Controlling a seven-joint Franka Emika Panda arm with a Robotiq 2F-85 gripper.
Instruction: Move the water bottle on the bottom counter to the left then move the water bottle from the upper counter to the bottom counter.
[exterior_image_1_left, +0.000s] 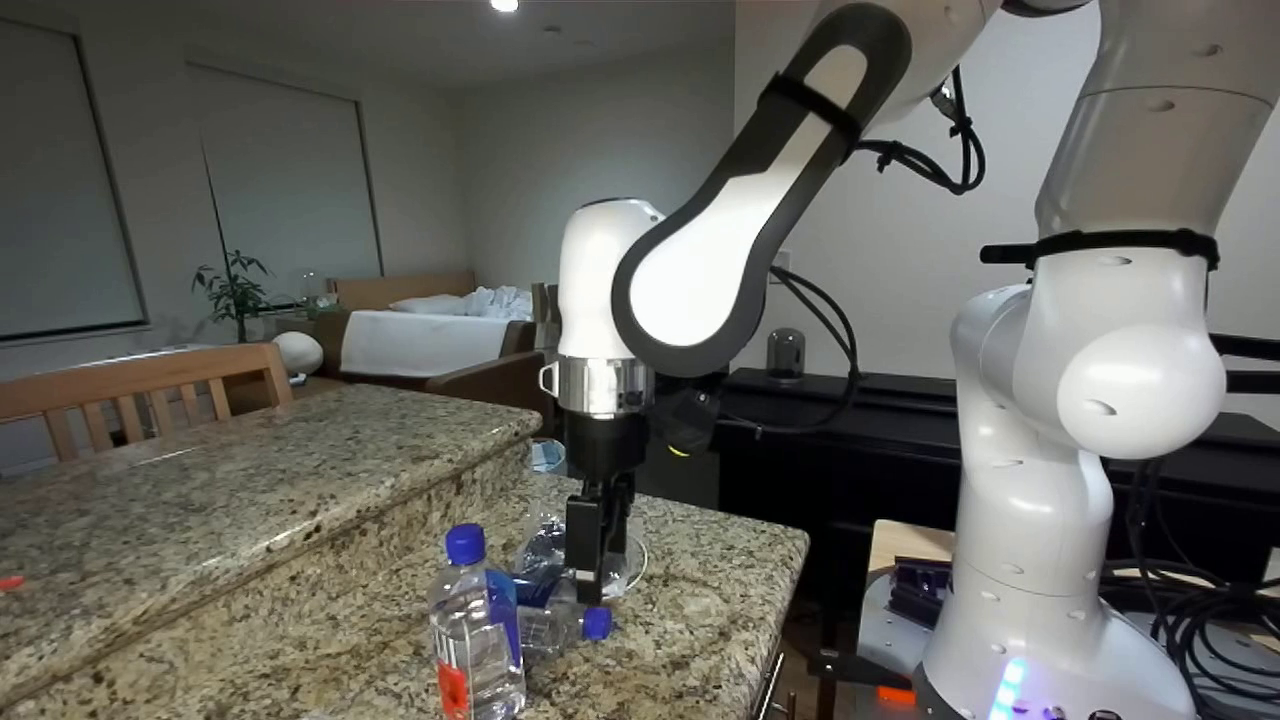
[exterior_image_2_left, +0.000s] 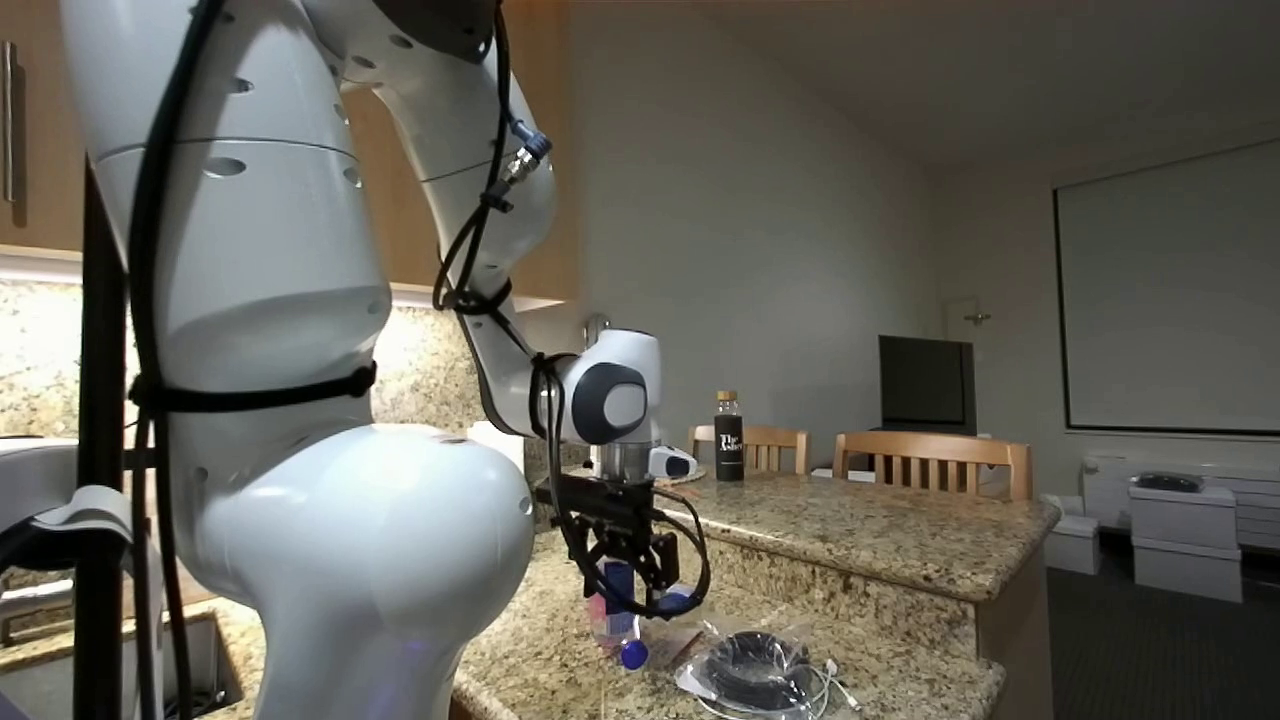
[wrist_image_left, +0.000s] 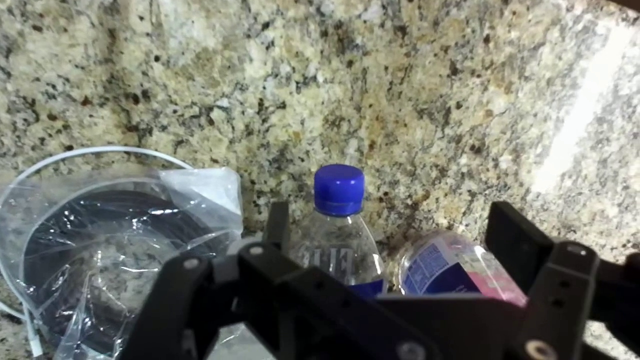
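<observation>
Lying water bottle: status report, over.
Gripper open, nothing clamped. Lying water bottle ungripped on bottom counter. Possible snags: upright bottle, bagged dark coil alongside.

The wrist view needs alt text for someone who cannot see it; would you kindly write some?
An open gripper partly hides a clear blue-capped bottle, pointing toward the picture's top, and, right of it, a pink-patched bottle. At left, a bagged dark coil rests on the speckled bottom counter.

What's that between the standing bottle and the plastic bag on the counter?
A second bottle, lying on its side. The wrist view shows it between the bag and the standing bottle, though the fingers hide part of that stretch.
</observation>
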